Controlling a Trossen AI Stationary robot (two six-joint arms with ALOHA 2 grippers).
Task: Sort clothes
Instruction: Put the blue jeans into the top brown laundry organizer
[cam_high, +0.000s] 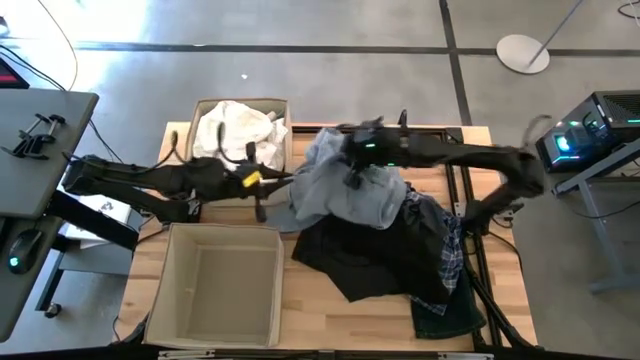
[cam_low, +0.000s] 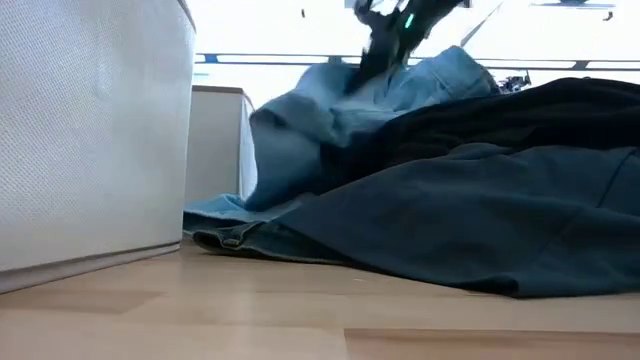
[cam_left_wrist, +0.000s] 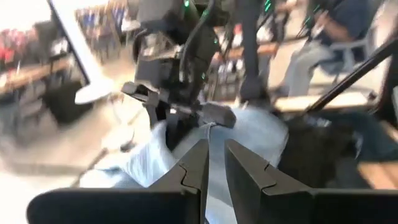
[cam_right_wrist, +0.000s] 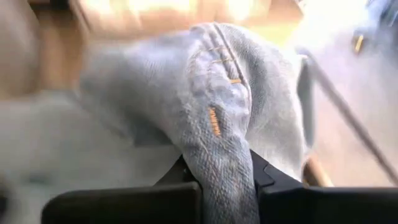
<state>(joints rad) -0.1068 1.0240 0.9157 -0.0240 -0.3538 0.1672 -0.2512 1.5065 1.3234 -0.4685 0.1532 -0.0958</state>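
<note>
High view shows the right gripper (cam_high: 352, 158) clamped on the pale denim garment (cam_high: 350, 195), holding it bunched above the dark clothes pile (cam_high: 400, 260) near the table's middle; the right wrist view confirms a seamed fold pinched between the fingers. The left gripper (cam_high: 262, 195) sits just beside the garment's left edge, its fingers (cam_left_wrist: 245, 177) slightly parted and holding nothing, pointed at the hanging cloth. From the right gripper, the bin of white clothes (cam_high: 240, 125) lies to the left, nearer than the empty bin (cam_high: 225, 285).
</note>
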